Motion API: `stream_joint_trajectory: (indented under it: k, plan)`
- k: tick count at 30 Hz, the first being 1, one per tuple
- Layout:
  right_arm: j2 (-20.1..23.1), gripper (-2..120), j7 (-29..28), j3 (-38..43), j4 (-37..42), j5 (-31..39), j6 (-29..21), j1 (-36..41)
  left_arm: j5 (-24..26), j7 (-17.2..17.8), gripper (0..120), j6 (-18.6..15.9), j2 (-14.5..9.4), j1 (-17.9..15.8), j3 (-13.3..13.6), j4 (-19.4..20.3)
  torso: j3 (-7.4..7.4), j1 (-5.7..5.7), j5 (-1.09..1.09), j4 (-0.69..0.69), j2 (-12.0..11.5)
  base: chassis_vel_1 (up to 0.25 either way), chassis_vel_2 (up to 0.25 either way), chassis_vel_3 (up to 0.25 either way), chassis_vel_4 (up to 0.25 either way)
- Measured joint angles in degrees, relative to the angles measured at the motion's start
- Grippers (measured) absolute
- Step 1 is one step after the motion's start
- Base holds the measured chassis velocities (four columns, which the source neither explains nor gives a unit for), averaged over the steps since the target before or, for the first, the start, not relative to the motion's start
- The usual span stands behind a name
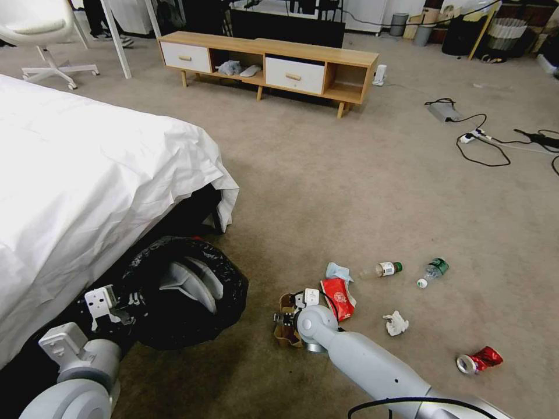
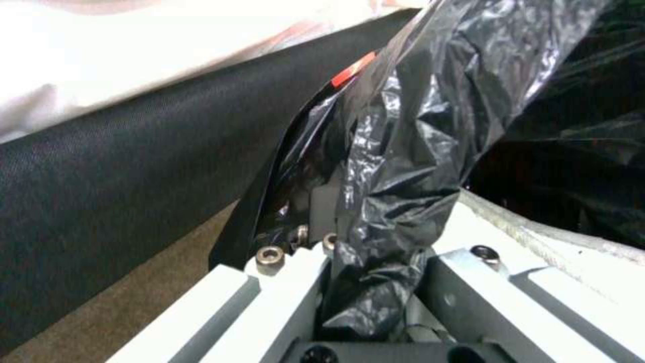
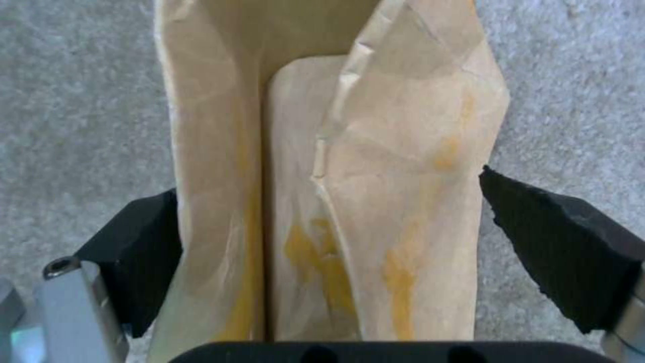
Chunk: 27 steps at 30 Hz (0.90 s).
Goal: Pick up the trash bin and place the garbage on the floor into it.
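The trash bin (image 1: 192,291), lined with a crinkled black bag, is tipped beside the bed at lower left. My left gripper (image 1: 123,304) is shut on its rim, and the bag plastic (image 2: 403,151) bunches between the fingers of that gripper (image 2: 373,267). My right gripper (image 1: 289,317) is down on the floor (image 1: 349,192), open, with its pads on either side of the brown paper bag (image 3: 336,176). The bag (image 1: 284,333) stands open on the carpet. Around it are a red wrapper (image 1: 339,298), a bluish tissue (image 1: 338,271), a white tissue (image 1: 396,323), a green-capped bottle, a white-capped bottle and a crushed red can (image 1: 480,359).
A bed with a white sheet (image 1: 87,192) fills the left side, close against the bin. A low wooden cabinet (image 1: 268,64) stands at the back. Black cables and a power strip (image 1: 477,137) lie at the far right. A white chair (image 1: 41,35) stands at the back left.
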State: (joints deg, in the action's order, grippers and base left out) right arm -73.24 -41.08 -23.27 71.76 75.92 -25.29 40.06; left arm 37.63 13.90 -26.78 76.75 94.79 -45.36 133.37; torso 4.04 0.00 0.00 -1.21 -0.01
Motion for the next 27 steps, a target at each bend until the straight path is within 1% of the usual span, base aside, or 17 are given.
stream_joint_trajectory:
  k: [18, 19, 20, 21, 22, 25, 26, 27]
  plan:
    - [-0.32, 99, 0.20, 0.80, -1.43, -0.85, -0.06, 0.01, -0.27, -0.11, 0, 0.30, -0.10, -0.35, 0.39, -0.62, 0.00, 0.00, 0.00, 0.00, 0.01, 0.000, 0.000, 0.000, 0.000]
    - [-0.33, 93, 0.27, 0.81, -1.43, -0.86, -0.19, 0.01, -0.28, -0.11, 0, 0.31, -0.15, -0.39, 0.39, -0.65, 0.00, 0.00, 0.00, 0.00, 0.01, 0.000, 0.000, 0.000, 0.000]
    - [-0.33, 93, 0.27, 0.81, -1.43, -0.86, -0.19, 0.01, -0.28, -0.11, 0, 0.31, -0.15, -0.39, 0.39, -0.65, 0.00, 0.00, 0.00, 0.00, 0.01, 0.000, 0.000, 0.000, 0.000]
    - [-0.33, 88, 0.29, 0.75, -1.38, -0.89, -0.20, 0.01, -0.29, -0.11, 0, 0.32, -0.16, -0.41, 0.39, -0.66, 0.00, 0.00, 0.00, 0.00, 0.01, 0.000, 0.000, 0.000, 0.000]
    - [-0.33, 88, 0.29, 0.75, -1.38, -0.89, -0.20, 0.01, -0.29, -0.11, 0, 0.32, -0.16, -0.41, 0.39, -0.66, 0.00, 0.00, 0.00, 0.00, 0.01, 0.000, 0.000, 0.000, 0.000]
    - [-0.34, 72, 0.27, 0.44, -0.93, -0.99, -0.19, 0.15, -0.30, -0.09, 0, 0.33, -0.15, -0.53, 0.62, -0.66, 0.00, 0.00, -0.01, -0.01, 0.01, 0.000, 0.000, 0.000, 0.000]
    - [-0.34, 72, 0.27, 0.44, -0.93, -0.99, -0.19, 0.15, -0.30, -0.09, 0, 0.33, -0.15, -0.53, 0.62, -0.66, 0.00, 0.00, -0.01, -0.01, 0.01, 0.000, 0.000, 0.000, 0.000]
    - [-0.36, 67, 0.27, 0.34, -0.87, -1.02, -0.17, 0.17, -0.32, -0.07, 0, 0.33, -0.13, -0.59, 0.66, -0.66, 0.00, 0.00, -0.01, -0.01, 0.01, 0.000, 0.000, 0.000, 0.000]
